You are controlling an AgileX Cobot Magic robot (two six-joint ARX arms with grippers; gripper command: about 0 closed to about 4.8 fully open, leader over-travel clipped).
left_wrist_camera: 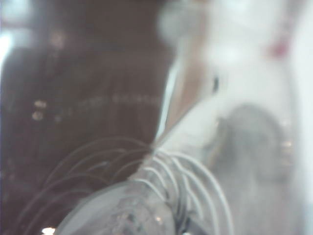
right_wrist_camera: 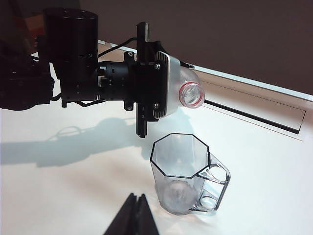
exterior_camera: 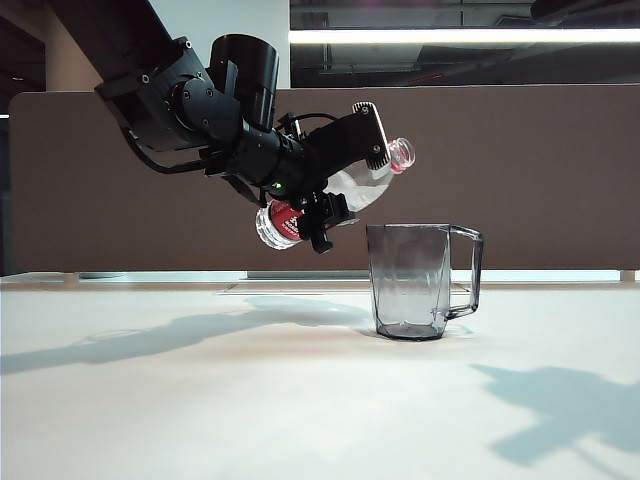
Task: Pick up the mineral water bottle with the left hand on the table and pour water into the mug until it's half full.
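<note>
Mineral water bottle (exterior_camera: 330, 195), uncapped and tilted, pinched by left pincer (exterior_camera: 335, 185); right pincer (right_wrist_camera: 133, 215) pressed together.

You've got a brown partition panel (exterior_camera: 560, 180) w/ rounded corners behind the white desk (exterior_camera: 300, 420). Above it: a long lit ceiling strip (exterior_camera: 460, 36) and dark ceiling. A dark slot (right_wrist_camera: 254, 115) runs along the desk's far edge.

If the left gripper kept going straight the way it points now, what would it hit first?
Probably nothing: the left gripper, shut on the bottle, points over the mug toward the brown partition. Depth is unclear.
</note>
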